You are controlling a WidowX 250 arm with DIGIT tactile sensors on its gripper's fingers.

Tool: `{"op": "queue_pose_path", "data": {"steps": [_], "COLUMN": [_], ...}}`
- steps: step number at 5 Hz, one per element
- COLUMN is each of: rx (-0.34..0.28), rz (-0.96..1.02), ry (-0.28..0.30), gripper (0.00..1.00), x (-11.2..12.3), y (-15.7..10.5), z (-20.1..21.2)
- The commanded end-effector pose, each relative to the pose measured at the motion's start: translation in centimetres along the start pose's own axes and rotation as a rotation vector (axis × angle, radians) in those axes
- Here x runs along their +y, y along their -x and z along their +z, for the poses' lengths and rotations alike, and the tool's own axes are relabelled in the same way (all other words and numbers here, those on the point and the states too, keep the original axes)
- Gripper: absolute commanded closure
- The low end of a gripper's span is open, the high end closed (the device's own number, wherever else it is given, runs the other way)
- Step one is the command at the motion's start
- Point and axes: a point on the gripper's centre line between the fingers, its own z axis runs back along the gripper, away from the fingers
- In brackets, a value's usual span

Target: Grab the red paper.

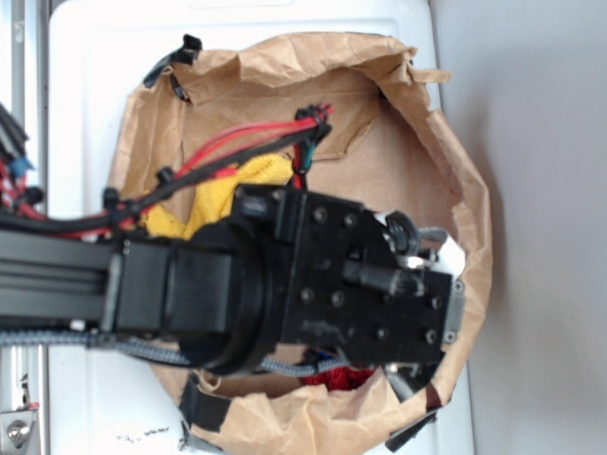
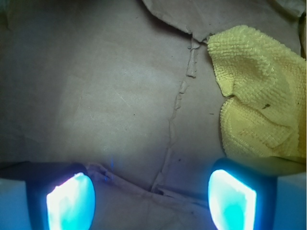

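Only a small patch of the red paper (image 1: 338, 379) shows in the exterior view, deep red, peeking out under the black wrist near the bag's lower wall. It does not appear in the wrist view. My gripper (image 1: 427, 303) hangs over the inside of the brown paper bag (image 1: 398, 142), and the wad sits just left of its lower finger. In the wrist view the gripper (image 2: 151, 201) is open, its glowing pads (image 2: 69, 203) wide apart with only bare bag paper between them.
A yellow terry cloth (image 1: 248, 185) lies in the bag beside the arm and fills the wrist view's right side (image 2: 259, 96). Red and black cables (image 1: 237, 152) cross above it. The bag's crumpled walls with black tape (image 1: 204, 408) ring the gripper, on a white surface (image 1: 85, 104).
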Motion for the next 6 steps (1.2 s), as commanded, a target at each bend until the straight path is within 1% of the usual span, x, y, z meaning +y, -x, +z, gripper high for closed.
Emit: {"op": "queue_pose_path", "data": {"steps": [1,2,3,5,6], "rx": [0.056,0.086,0.092,0.097,0.118], "rz": [0.158,0.238,0.373,0.452,0.472], "ry": [0.099,0.138,0.129,0.098,0.088], "gripper": [0.0,0.0,0.0,0.0,0.0], "x": [3.0,3.6,3.3,0.5,-0.8], "y": [1.3,2.1,2.5,1.9,2.0], "z": [2.1,2.3,2.6,2.4,2.1]}}
